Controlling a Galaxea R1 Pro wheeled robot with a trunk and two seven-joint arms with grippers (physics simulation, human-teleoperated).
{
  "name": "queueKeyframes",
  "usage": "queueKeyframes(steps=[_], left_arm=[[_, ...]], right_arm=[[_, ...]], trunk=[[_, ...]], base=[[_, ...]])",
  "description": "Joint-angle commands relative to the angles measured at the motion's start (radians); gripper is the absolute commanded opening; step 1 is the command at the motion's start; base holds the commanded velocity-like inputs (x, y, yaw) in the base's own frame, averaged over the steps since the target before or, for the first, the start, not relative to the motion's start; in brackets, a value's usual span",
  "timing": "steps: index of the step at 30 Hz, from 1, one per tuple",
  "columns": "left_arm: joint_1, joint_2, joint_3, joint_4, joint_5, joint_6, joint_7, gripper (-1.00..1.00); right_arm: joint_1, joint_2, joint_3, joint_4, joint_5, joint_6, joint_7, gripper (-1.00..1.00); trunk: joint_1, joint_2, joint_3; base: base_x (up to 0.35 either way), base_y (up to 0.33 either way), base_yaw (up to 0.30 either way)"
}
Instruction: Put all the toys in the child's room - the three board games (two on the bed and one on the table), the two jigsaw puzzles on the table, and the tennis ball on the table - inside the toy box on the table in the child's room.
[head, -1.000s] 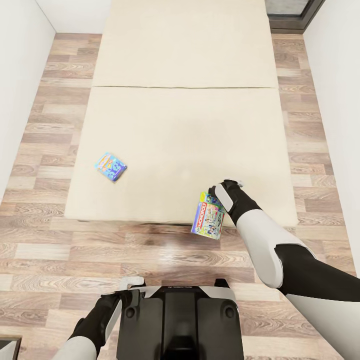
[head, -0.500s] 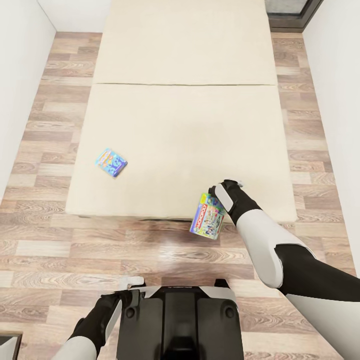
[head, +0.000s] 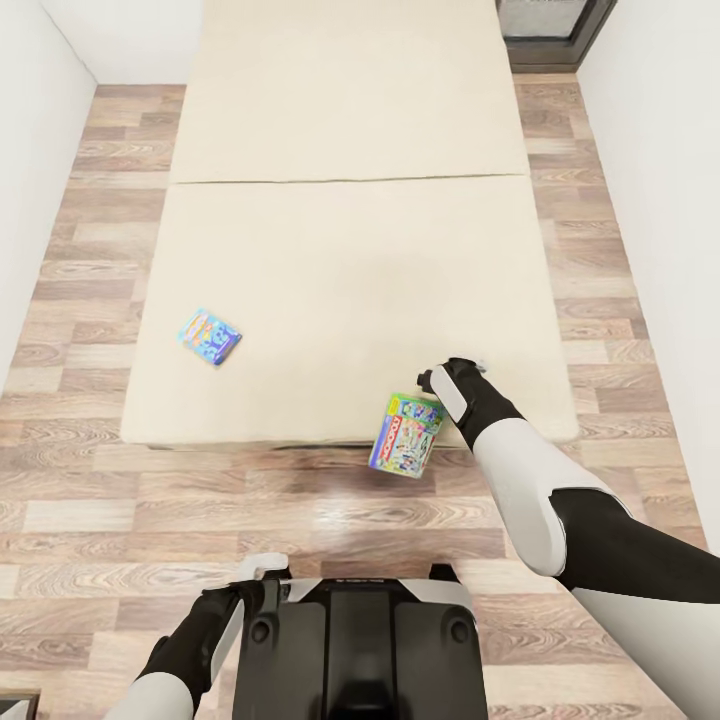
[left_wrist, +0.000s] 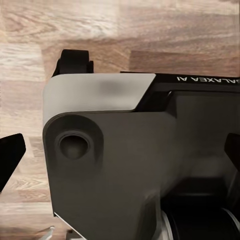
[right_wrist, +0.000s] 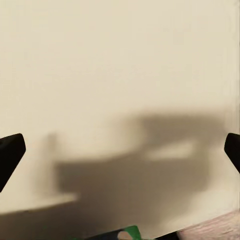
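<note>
My right gripper (head: 431, 386) is open by the white-blue-green Monopoly board game (head: 405, 436). The box lies on the bed's near edge, partly above the wood floor. In the right wrist view the fingertips (right_wrist: 10, 152) stand wide apart over the cream bed, and a green corner of the box (right_wrist: 129, 232) peeks in near the palm. A light-blue board game (head: 209, 336) lies flat on the bed (head: 350, 260), far to the left of that gripper. My left gripper (head: 262, 571) is open beside my base, holding nothing. The toy box and the table are out of view.
White walls (head: 40, 120) flank the bed on both sides, leaving narrow strips of wood floor (head: 90, 200). A dark door frame (head: 550, 40) stands at the far right. My dark base (head: 355, 640) sits on open floor in front of the bed.
The whole view has shifted, with the bed now a little closer and more to the left. The Monopoly box stays at my right gripper and has shifted slightly left.
</note>
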Motion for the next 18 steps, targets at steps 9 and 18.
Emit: queueKeyframes(steps=[9, 18], left_arm=[[0.0, -0.002, 0.008, -0.002, -0.01, 0.005, -0.01, 1.0], [0.0, -0.002, 0.008, -0.002, -0.01, 0.005, -0.01, 1.0]], right_arm=[[0.0, 0.001, -0.002, -0.001, -0.008, 0.0, -0.006, 1.0], [0.0, 0.001, -0.002, -0.001, -0.009, 0.0, -0.006, 1.0]], trunk=[[0.0, -0.001, 0.01], [0.0, -0.001, 0.012]], base=[[0.0, 0.0, -0.096], [0.0, 0.0, -0.008]])
